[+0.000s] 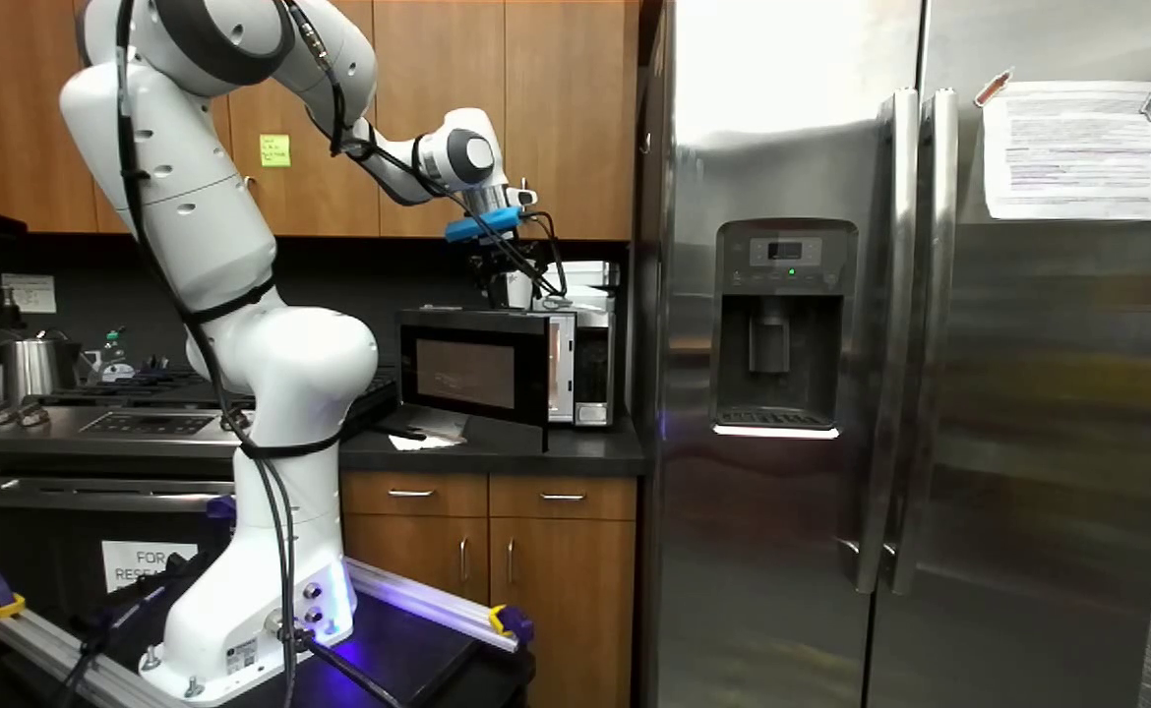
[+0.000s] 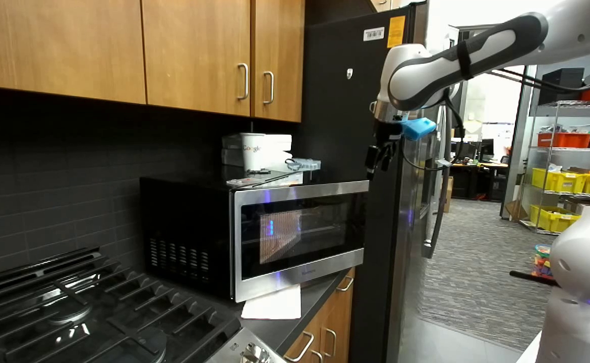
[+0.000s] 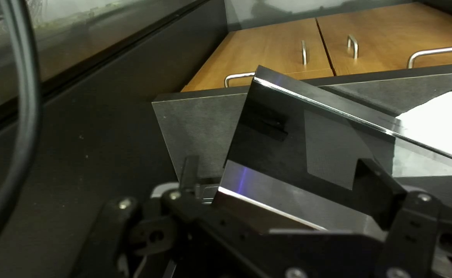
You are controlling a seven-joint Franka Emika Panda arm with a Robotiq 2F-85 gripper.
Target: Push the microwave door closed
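Left of the microwave, just beside it, is the stove. The white arm stands left of the microwave too, nearer the viewer in an exterior view, its wrist above the microwave. A yellow-green note sticks to a cupboard up and to the microwave's left. On the counter, in front of the microwave's left end, lies a white sheet. Next comes the microwave door, on the microwave's front: its left edge meets the box, its right edge stands out from it, so it is partly open, and a bright strip shows in the gap. Above the microwave's front hangs the claw, released, its fingers spread wide; whether they touch the door I cannot tell. A white cup stands on the microwave's top, boxes beside it. Right of the microwave rises the steel fridge, a printed page on its front.
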